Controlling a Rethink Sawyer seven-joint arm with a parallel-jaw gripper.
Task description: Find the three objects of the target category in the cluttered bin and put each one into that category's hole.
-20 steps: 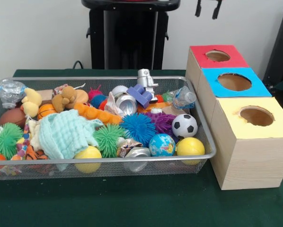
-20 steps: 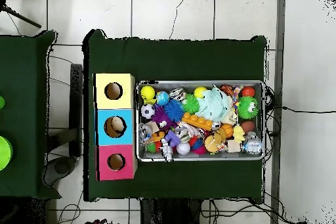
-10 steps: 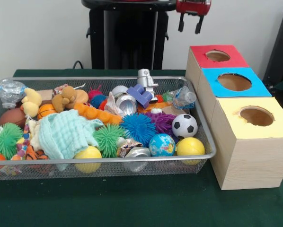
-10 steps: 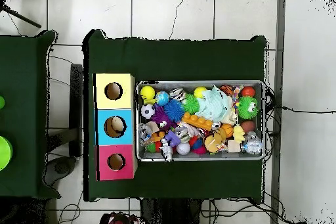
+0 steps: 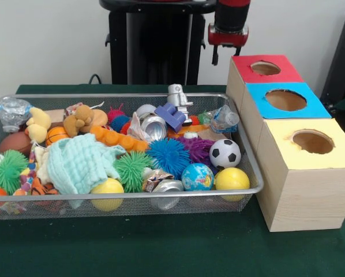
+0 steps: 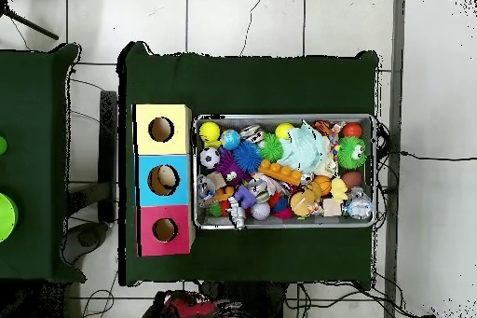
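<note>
Bin (image 5: 161, 195) sits front-left on green table (image 5: 161, 248), packed full: balls, spiky toys, cans, plush, cloth. Long axis runs side to side, open top up. 3 hole boxes just right of it: yellow box (image 5: 311, 173) nearest, blue box (image 5: 311, 108) next, red box (image 5: 244, 64) farthest. Progress looks like 0 of 3, can't tell what's inside holes tbh. Gripper (image 5: 224, 56) hangs low at back beside red box, claw spread, holding nothing.
</note>
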